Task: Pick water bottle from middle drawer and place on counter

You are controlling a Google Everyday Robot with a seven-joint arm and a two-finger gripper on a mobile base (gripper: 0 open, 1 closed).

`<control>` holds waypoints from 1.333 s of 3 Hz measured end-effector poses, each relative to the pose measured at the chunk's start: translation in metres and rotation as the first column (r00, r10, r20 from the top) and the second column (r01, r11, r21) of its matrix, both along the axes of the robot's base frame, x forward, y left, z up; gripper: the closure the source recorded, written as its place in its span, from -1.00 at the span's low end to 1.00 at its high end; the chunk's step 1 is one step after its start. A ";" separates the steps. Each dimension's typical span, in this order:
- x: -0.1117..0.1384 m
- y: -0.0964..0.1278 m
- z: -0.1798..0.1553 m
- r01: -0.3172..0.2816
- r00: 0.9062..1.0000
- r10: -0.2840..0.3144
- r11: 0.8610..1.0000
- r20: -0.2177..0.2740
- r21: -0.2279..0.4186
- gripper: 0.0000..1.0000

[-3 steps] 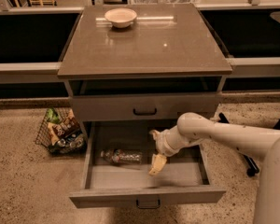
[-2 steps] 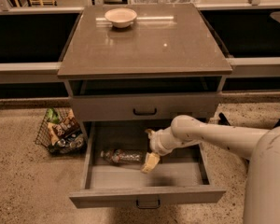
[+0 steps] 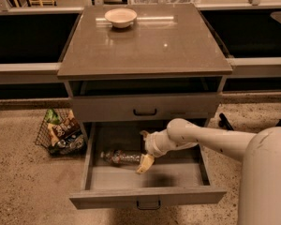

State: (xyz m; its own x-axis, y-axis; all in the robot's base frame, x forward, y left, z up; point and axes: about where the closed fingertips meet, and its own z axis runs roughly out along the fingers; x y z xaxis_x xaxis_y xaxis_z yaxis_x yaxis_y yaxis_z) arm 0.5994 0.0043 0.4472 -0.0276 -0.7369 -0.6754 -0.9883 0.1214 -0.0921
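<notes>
The water bottle (image 3: 120,157) lies on its side on the floor of the open middle drawer (image 3: 145,197), towards the left. My gripper (image 3: 144,163) reaches into the drawer from the right and sits at the bottle's right end, just above the drawer floor. The glossy grey-brown counter (image 3: 150,46) tops the cabinet above.
A pale bowl (image 3: 121,18) stands at the back left of the counter. The shallower drawer front (image 3: 145,108) with a black handle is closed above the open drawer. A wire basket of snack packets (image 3: 60,132) stands on the floor to the left of the cabinet.
My gripper has moved left inside the drawer, from right of the bottle to its right end. The bottle has not moved.
</notes>
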 end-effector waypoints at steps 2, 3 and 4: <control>0.012 0.029 -0.029 0.034 0.999 -0.035 0.995 -0.007 -0.091 -1.00; 0.019 0.047 -0.044 0.043 0.999 -0.044 0.992 -0.004 -0.119 -1.00; 0.021 0.059 -0.056 0.042 0.999 -0.043 0.991 -0.004 -0.130 -0.64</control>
